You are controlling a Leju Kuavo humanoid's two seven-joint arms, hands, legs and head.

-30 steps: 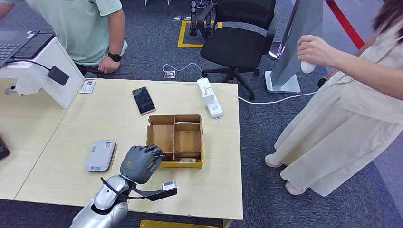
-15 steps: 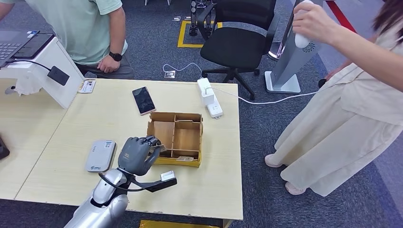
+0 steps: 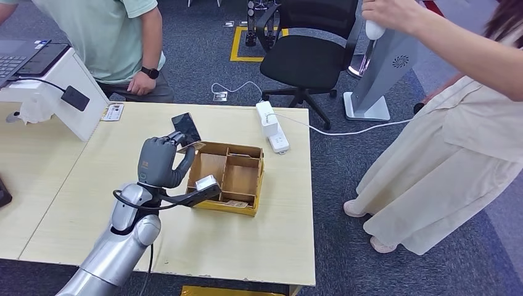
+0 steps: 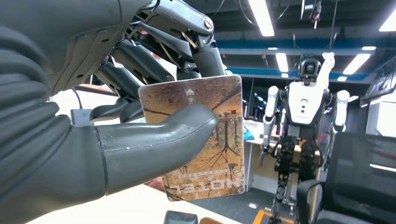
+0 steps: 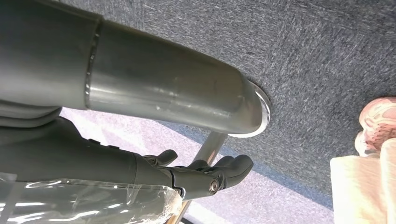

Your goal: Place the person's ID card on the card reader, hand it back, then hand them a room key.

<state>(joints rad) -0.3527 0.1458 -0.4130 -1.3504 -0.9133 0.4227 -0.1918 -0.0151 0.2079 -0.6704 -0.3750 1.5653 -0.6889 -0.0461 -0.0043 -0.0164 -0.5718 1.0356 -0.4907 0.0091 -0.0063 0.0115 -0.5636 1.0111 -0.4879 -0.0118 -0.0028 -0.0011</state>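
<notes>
At the far left of the desk an ID card (image 3: 113,111) lies flat by the seated person, well apart from the fingers; whether it has been read and returned cannot be told. The left hand (image 3: 159,161) is raised over the table beside the wooden box (image 3: 230,180), with the phone (image 3: 185,127) just beyond its fingertips (image 3: 177,137). The thumb (image 4: 154,140) presses the room key (image 4: 205,140), a patterned hotel card, against the fingers behind it, a firm pinch. The reading step looks finished and the handover remains, judging by this. The right hand (image 5: 205,173) hangs over carpet, fingers loosely curled on nothing; a standing person's shoe (image 5: 378,123) is near.
</notes>
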